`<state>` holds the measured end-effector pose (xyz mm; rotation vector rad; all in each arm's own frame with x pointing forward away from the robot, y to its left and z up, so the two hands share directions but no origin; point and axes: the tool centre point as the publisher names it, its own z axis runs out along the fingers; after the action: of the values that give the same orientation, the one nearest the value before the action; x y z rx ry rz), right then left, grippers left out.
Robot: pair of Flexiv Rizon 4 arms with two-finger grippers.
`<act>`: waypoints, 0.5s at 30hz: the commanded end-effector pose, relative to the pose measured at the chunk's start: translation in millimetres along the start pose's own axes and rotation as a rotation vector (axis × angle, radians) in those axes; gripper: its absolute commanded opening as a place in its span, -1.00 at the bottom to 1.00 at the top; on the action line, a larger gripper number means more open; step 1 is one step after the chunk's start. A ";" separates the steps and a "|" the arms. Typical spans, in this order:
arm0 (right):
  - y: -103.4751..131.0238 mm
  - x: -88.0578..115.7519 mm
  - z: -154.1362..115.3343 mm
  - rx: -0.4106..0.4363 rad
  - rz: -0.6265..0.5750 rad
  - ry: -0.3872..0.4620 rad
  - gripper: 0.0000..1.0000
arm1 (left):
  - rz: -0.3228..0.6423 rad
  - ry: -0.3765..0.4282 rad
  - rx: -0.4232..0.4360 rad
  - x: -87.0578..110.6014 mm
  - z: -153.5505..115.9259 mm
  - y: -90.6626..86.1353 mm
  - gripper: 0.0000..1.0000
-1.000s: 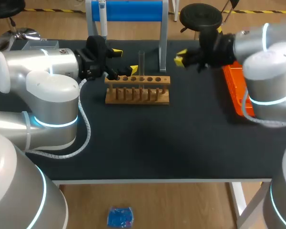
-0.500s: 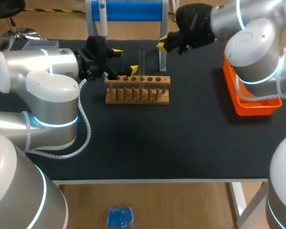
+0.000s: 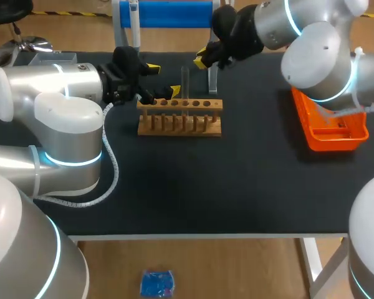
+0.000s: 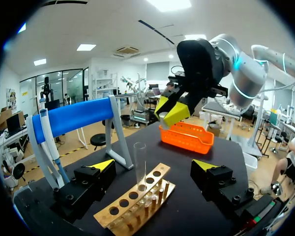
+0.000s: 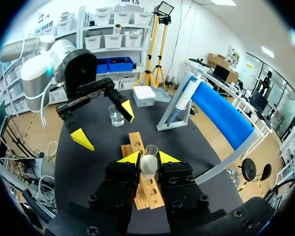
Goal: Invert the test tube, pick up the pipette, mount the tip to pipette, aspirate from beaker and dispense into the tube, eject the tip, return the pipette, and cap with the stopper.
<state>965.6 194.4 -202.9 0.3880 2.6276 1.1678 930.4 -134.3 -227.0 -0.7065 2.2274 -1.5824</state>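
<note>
So the tube (image 3: 185, 81) stands upright in one of the holes of the wooden rack (image 3: 179, 118), toward the far side of the desk (image 3: 237, 187). The left tool (image 3: 163, 79) sits at the rack's left end with its fingers spread wide. In the left wrist view the tube is right between the two yellow tips, but neither one touches it. The right tool (image 3: 202, 60) comes in from the right and hangs above the rack's far side, close by the tube. It's pinching a small pale stopper (image 5: 148, 166) between its fingers. In the right wrist view the stopper lines up almost exactly with the tube's open mouth just ahead of it, with the two not touching. The beaker (image 5: 115, 116) stands on the desk beyond the rack, near the left tool. The pipette (image 5: 183, 97) hangs on the blue stand (image 3: 168, 14) at the desk's back edge. There's an orange tray (image 3: 329, 131) off on the right side of the desk, well apart from the rack.
</note>
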 end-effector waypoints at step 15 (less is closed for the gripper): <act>11.5 -9.9 23.1 -0.085 0.019 0.007 -1.00 | -0.001 -0.004 0.004 1.1 0.8 0.8 1.00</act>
<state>981.3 213.0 -203.0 0.4025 2.5885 1.2522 930.4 -134.3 -227.0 -0.7065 2.2274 -1.5824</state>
